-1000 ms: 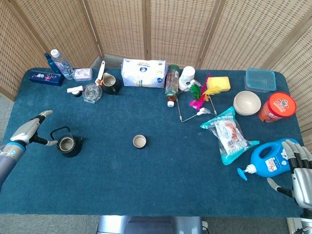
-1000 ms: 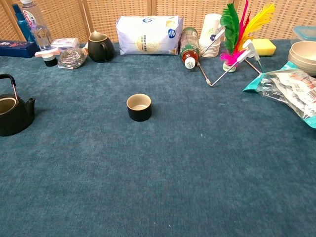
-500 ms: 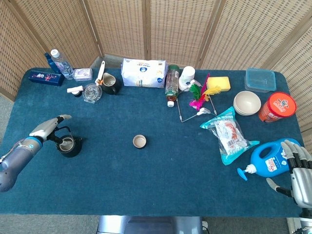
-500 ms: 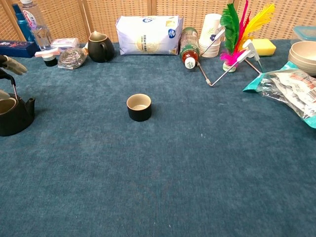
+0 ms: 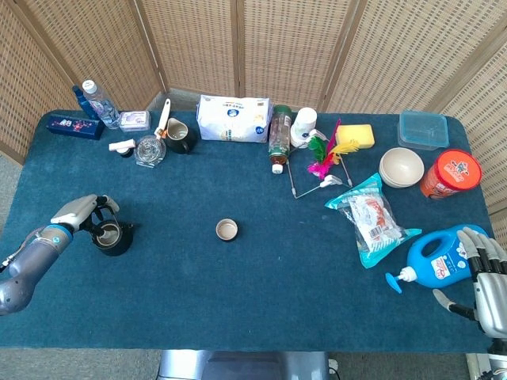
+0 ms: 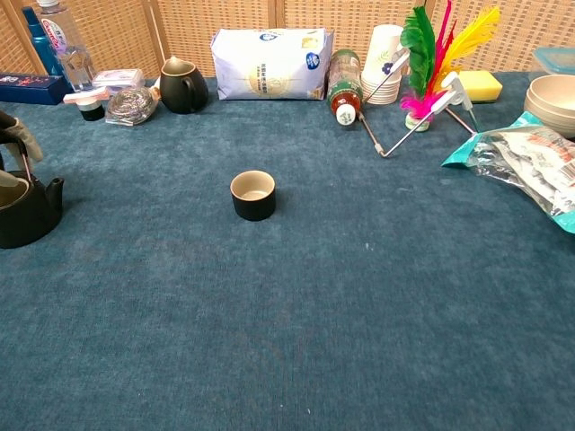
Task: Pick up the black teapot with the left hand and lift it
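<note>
The black teapot (image 5: 112, 237) stands on the blue tablecloth at the left, its wire handle upright; the chest view cuts it off at the left edge (image 6: 27, 208). My left hand (image 5: 76, 213) reaches in from the left. Its fingers curl over the top of the handle and its thumb sits under it, above the pot's mouth. Only its fingers (image 6: 18, 135) show in the chest view. The pot's base is on the cloth. My right hand (image 5: 487, 281) rests at the table's front right corner with its fingers spread, holding nothing.
A small dark cup (image 5: 226, 229) sits mid-table, right of the teapot. A blue detergent bottle (image 5: 436, 261) lies beside my right hand. Bottles, a dark jug (image 5: 178, 134) and a white bag (image 5: 233, 119) line the back edge. The table's left edge runs close behind my left arm.
My left hand moved right to the teapot; its fingers, stretched out before, have curled over the handle. The teapot and my right hand have not moved.
</note>
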You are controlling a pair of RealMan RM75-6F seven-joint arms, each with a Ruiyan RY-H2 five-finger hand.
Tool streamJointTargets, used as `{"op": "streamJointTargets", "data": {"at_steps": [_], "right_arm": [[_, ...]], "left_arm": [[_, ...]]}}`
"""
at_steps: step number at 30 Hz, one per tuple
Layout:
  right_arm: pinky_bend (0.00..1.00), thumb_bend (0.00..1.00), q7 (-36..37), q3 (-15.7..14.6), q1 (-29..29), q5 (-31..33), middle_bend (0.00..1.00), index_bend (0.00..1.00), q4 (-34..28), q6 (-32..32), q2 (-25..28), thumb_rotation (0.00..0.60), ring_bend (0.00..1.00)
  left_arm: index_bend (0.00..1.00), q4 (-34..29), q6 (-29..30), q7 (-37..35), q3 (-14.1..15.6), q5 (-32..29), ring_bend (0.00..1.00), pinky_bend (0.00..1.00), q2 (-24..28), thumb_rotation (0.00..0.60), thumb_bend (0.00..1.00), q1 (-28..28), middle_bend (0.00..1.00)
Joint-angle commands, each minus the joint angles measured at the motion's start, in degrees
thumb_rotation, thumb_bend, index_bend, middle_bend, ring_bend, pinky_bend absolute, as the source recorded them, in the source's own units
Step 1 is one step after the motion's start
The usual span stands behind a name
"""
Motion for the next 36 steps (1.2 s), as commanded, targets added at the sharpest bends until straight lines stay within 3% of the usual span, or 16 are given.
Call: {"op": "streamJointTargets", "data": {"at_steps": [1, 14, 22, 30, 36], "right_arm": [[0.0, 0.0, 0.2, -0.1, 0.0, -0.1, 0.0, 0.0, -0.1, 0.0, 0.1, 0.6, 0.0], [0.0, 0.0, 0.7, -0.2, 0.0, -0.1, 0.0, 0.0, -0.4, -0.2, 0.4, 0.6, 0.0], [0.0, 0.0, 1.6, -0.3, -0.1, -0.3, 0.0, 0.0, -0.4, -0.1, 0.8, 0.6, 0.0], [0.0, 0.0, 2.3, -0.4, -0.1, -0.4, 0.0, 0.0, -0.4, -0.1, 1.1, 0.6, 0.0], [0.0, 0.0, 2.6, -0.4, -0.1, -0.5, 0.0, 0.0, -0.5, -0.1, 1.2, 0.6, 0.0]], "left_arm": [[0.36, 0.0, 1.3, 1.4, 0.9, -0.6, 0.44, 0.58, -0.3, 0.6, 0.4, -0.4, 0.39], [0.47, -1.2, 10.3, 7.2, 1.9, 0.0, 0.55, 0.66, -1.8, 0.6, 0.48, 0.6, 0.46], [0.49, -2.8, 20.6, 11.8, 1.9, 6.9, 0.57, 0.71, -5.2, 0.6, 0.75, 3.3, 0.48], [0.53, -5.2, 25.3, 17.0, 1.8, 8.6, 0.64, 0.79, -6.5, 0.6, 0.89, 4.8, 0.52], [0.59, -5.2, 28.5, 18.5, 0.8, 10.2, 0.69, 0.85, -7.6, 0.6, 0.92, 6.0, 0.59]]}}
